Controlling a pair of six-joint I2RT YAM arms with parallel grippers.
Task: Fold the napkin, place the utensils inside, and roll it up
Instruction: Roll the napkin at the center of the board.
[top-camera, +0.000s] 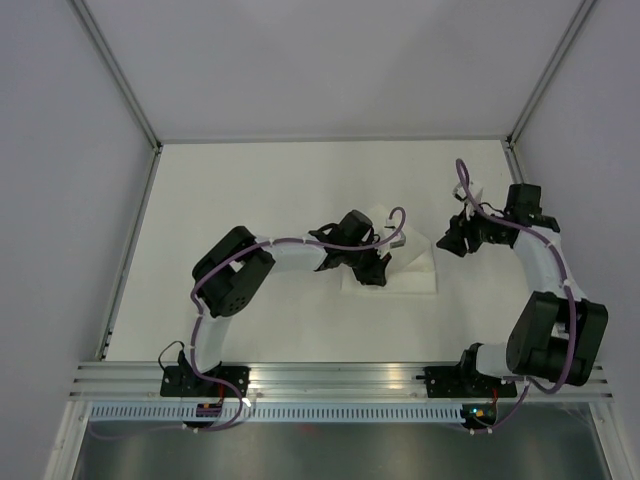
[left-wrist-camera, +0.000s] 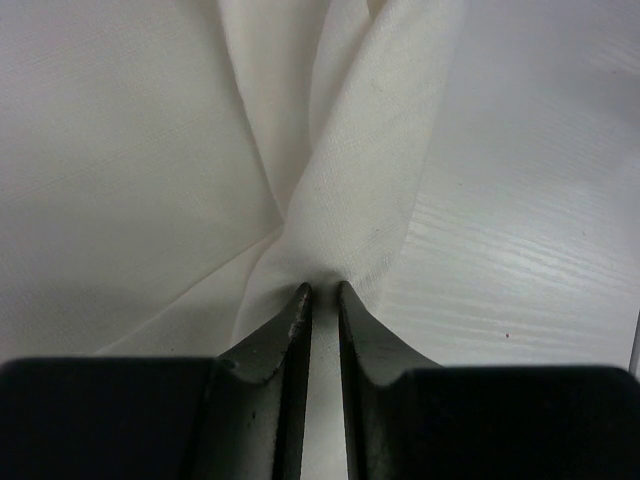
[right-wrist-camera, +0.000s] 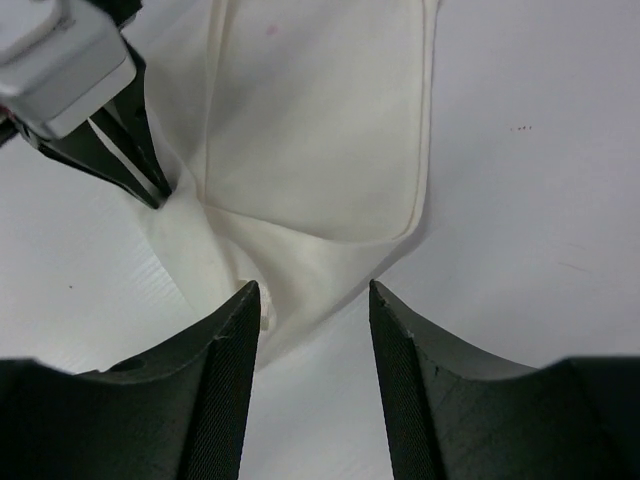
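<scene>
The white napkin (top-camera: 412, 272) lies crumpled and partly folded on the table, right of centre. My left gripper (left-wrist-camera: 322, 290) is shut on a bunched fold of the napkin (left-wrist-camera: 370, 170), with cloth showing in the narrow slit between its jaws. In the top view the left gripper (top-camera: 383, 268) sits over the napkin's left part. My right gripper (right-wrist-camera: 313, 290) stands open just short of a napkin (right-wrist-camera: 310, 150) corner, which reaches toward its left fingertip; nothing is gripped. The right gripper (top-camera: 445, 243) hovers off the napkin's right edge. The utensils are out of view.
The white table (top-camera: 280, 190) is bounded by grey walls with metal frame posts (top-camera: 120, 80) at the back corners. An aluminium rail (top-camera: 340, 378) carrying both arm bases runs along the near edge. The left arm's elbow (top-camera: 235, 270) juts left of the napkin.
</scene>
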